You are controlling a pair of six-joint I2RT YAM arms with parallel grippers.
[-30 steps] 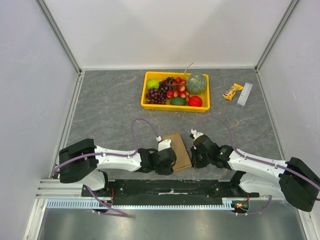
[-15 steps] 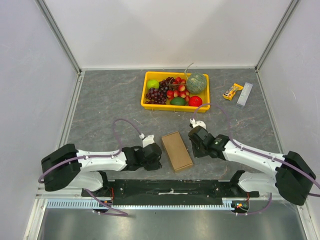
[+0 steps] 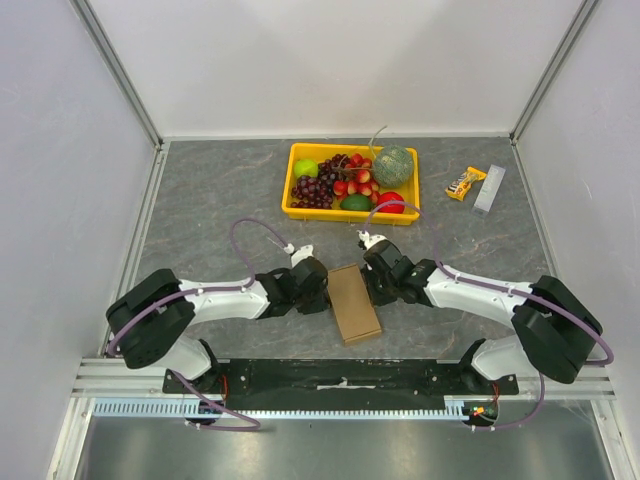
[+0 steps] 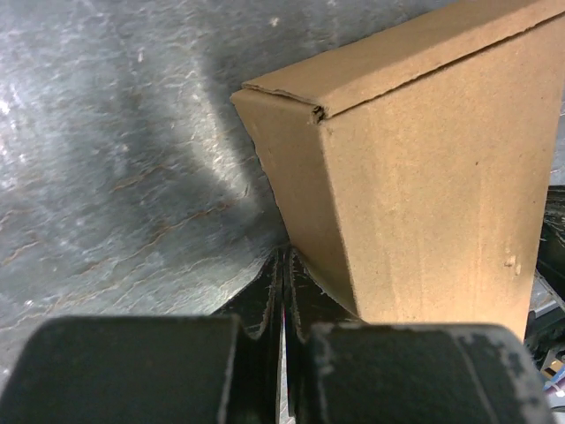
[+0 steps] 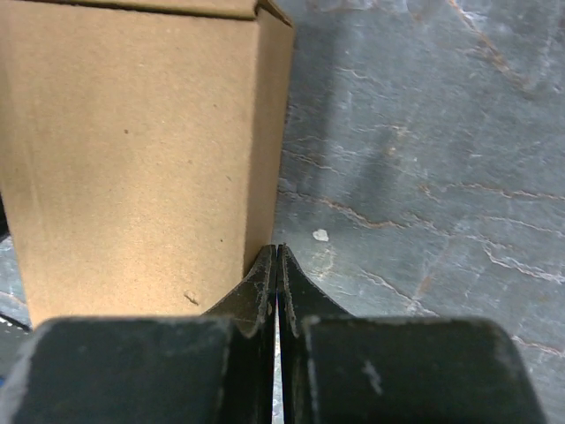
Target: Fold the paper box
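The paper box [image 3: 352, 302] is a slim, closed brown cardboard box lying flat on the grey table between the two arms. My left gripper [image 3: 324, 289] is shut, and its tips rest against the box's left side. From the other side my right gripper [image 3: 369, 284] is also shut, with its tips at the box's right wall. The left wrist view has the box [image 4: 424, 168] just right of the shut left gripper [image 4: 284, 258]. In the right wrist view the box [image 5: 132, 150] stands left of the shut right gripper [image 5: 277, 253]. Neither gripper holds anything.
A yellow tray [image 3: 346, 215] full of fruit stands behind the box. A snack bar [image 3: 465, 183] and a pale grey bar [image 3: 489, 189] lie at the back right. White walls close the table on three sides, and the arm bases line the near edge.
Both arms pulled off the box's near end, swung outward, then came in against its far half from either side. The box has shifted and turned slightly.
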